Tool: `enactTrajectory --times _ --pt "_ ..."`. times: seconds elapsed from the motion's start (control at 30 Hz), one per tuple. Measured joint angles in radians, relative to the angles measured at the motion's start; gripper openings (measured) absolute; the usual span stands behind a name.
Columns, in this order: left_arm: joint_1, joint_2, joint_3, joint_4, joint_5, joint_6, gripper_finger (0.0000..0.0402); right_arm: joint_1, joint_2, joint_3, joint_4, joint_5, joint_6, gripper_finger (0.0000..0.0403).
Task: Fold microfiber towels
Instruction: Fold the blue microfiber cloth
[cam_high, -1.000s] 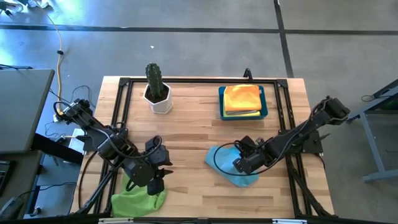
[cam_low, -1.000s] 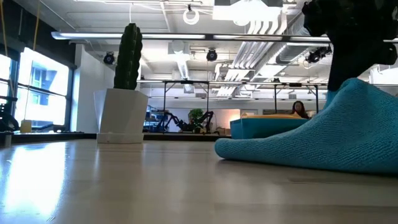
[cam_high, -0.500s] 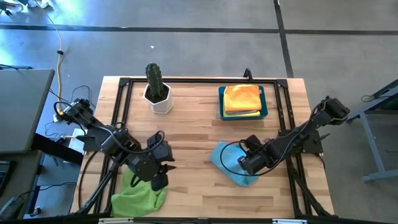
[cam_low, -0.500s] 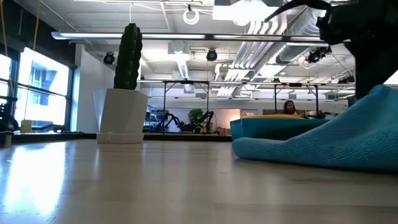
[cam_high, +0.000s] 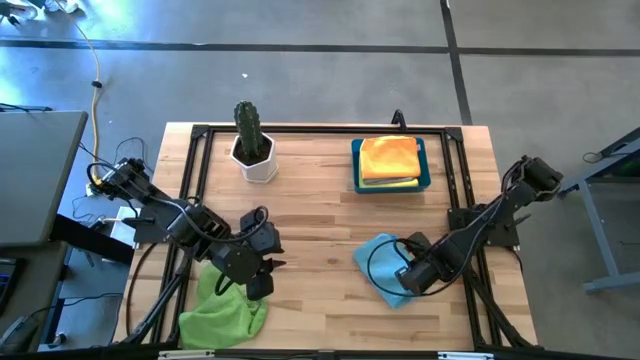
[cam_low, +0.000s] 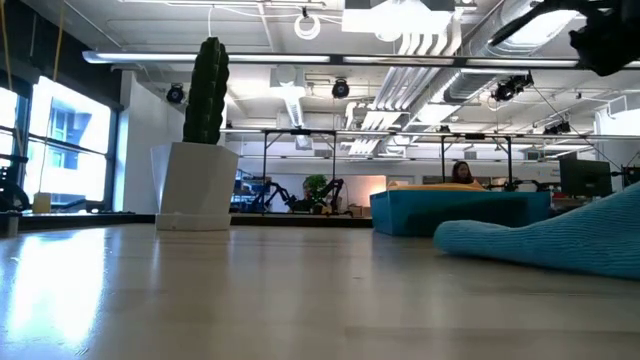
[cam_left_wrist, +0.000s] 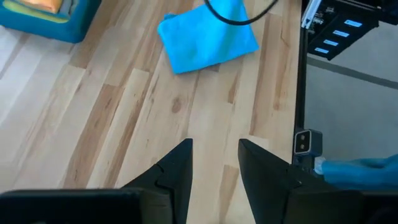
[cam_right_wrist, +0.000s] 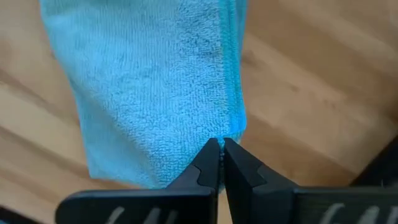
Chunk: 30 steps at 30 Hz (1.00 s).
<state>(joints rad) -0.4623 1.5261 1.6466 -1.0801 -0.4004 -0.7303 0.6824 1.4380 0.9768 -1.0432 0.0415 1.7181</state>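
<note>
You get bright, even light from the ceiling lamps (cam_low: 308, 27) and from the windows (cam_low: 60, 140) seen in the low view, which throw a pale sheen on the counter (cam_low: 200, 290). Shadows on it from above stay soft. In your right wrist view the blue towel (cam_right_wrist: 155, 81) and wood look slightly soft.

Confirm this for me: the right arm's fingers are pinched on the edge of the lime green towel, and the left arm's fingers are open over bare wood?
Not quite. The right gripper is pinched on the light blue towel, not a lime green one; the right wrist view shows it. The lime green towel lies near the left arm. The left gripper is indeed open over bare wood.
</note>
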Motion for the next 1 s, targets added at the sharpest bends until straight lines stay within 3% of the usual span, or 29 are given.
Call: enactTrajectory --times 0.33,0.63,1.0 --pt "0.028 0.0 0.0 0.0 0.0 0.002 0.0117 0.021 0.043 -0.001 0.022 -0.187 0.058 0.0" --pt "0.03 0.0 0.0 0.0 0.0 0.009 0.0117 0.026 0.044 0.05 0.054 -0.22 0.002 0.0" --pt "0.027 0.0 0.0 0.0 0.0 0.001 0.0117 0.047 0.056 0.009 0.072 -0.263 0.003 0.001"
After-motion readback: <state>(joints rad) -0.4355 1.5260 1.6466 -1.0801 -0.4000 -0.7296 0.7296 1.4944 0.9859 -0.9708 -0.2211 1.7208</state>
